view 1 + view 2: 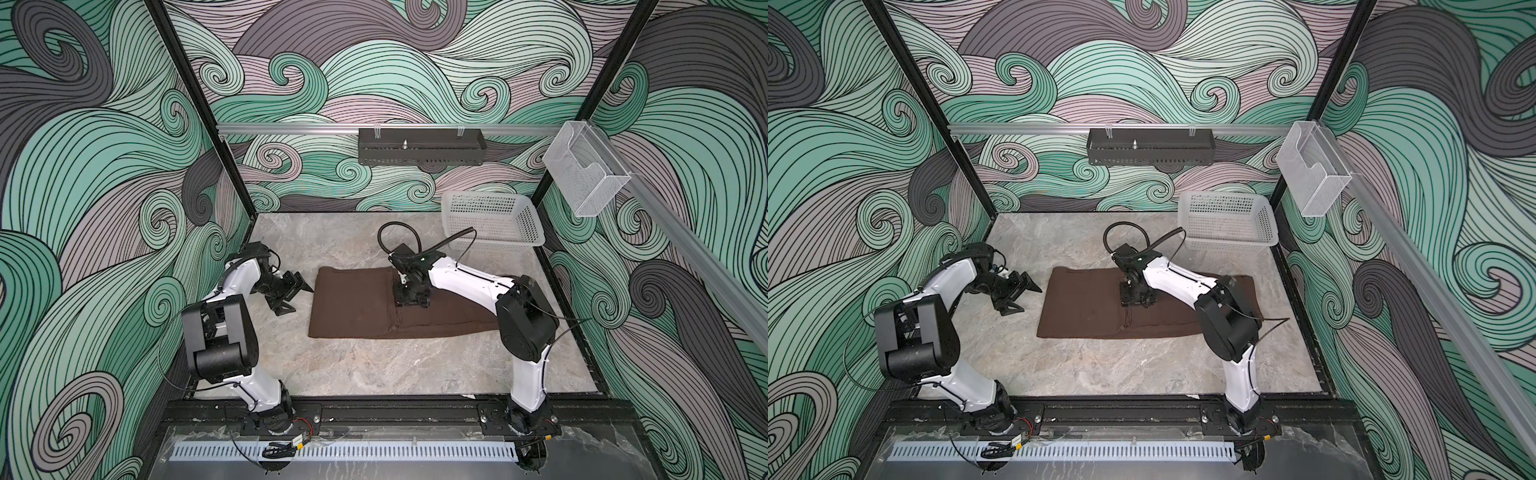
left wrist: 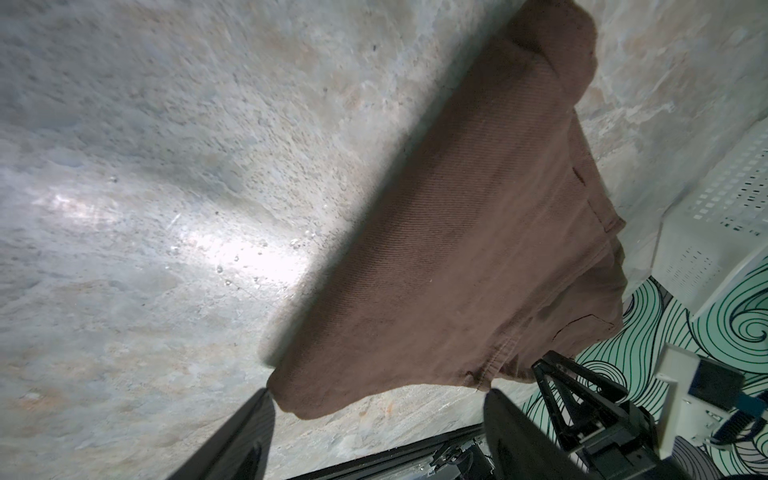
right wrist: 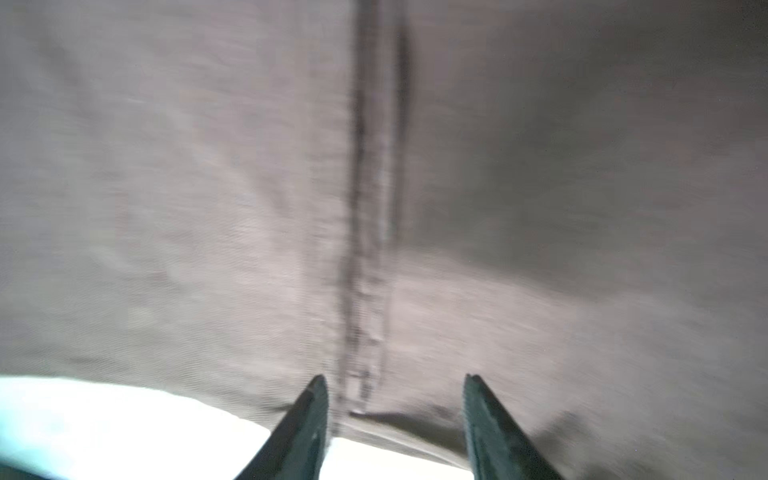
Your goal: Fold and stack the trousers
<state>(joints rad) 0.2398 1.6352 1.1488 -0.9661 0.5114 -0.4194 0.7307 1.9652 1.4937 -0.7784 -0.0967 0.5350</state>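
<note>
Fingers (image 3: 309, 415) of the right gripper (image 3: 395, 378) stand parted and empty over a seam (image 3: 365, 249) of the trousers (image 1: 353, 303), folded flat at table (image 1: 374, 374) centre, with the left gripper (image 1: 299, 298) spread wide and clear of the cloth at their 9 o'clock and the white mesh basket (image 1: 490, 216) standing apart at 1 o'clock.
</note>
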